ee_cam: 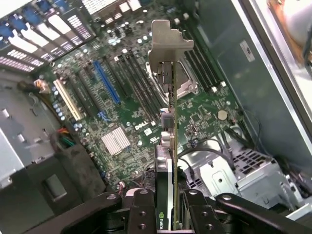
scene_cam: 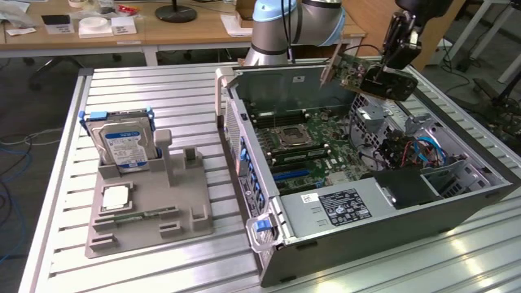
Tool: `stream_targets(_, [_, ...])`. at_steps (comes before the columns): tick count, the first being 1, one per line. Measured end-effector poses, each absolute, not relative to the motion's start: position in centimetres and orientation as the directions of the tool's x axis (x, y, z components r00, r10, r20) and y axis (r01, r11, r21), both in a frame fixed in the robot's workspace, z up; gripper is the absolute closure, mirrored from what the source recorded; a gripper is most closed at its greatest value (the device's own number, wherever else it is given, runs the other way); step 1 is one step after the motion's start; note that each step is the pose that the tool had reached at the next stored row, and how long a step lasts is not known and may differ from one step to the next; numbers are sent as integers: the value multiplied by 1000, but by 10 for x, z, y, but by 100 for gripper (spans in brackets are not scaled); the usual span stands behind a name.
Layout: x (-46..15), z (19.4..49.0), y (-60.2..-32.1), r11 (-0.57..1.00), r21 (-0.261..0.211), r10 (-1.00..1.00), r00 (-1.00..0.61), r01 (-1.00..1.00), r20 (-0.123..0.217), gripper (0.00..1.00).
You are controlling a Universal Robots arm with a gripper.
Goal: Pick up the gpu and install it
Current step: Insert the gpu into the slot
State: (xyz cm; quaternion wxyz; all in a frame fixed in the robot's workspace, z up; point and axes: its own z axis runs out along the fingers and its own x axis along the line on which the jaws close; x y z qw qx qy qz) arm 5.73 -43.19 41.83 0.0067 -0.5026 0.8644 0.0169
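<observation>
We're counting one gpu (ee_cam: 173,122), one hard drive (scene_cam: 124,143) standing in one grey holder (scene_cam: 155,213), and one open PC case (scene_cam: 366,238). The pincer (ee_cam: 168,201) is clamping the gpu's edge, jaws narrowly apart, holding it over the motherboard (ee_cam: 204,117).

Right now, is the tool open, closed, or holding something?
Tool: closed on the gpu, holding it over the open computer case.

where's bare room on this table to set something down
Bare slatted table lies beyond the hard drive and grey holder, and in the near corner on the exterior view's right, in front of the computer case. Crowded: the gap between holder and case is narrow, and the gripper holds the gpu over the case.
</observation>
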Motion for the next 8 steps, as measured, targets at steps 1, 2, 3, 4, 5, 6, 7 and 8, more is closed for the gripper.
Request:
stream_targets(1, [57,418,-432,481,22,-876,-482,-876,-29,73])
stream_targets(2, [57,418,-432,469,22,-883,-469,-883,-29,73])
stream_targets(3, [57,418,-432,456,22,-889,-456,-890,-29,73])
stream_targets(4, [57,418,-432,441,22,-897,-442,-897,-29,73])
stream_targets(5, [57,418,-432,428,22,-903,-428,-904,-29,73])
stream_targets(6, [57,418,-432,415,22,-909,-415,-910,-29,73])
stream_targets(7, [57,418,-432,401,22,-915,-402,-916,-29,73])
stream_targets(8, [57,418,-432,388,22,-921,-388,-921,-29,73])
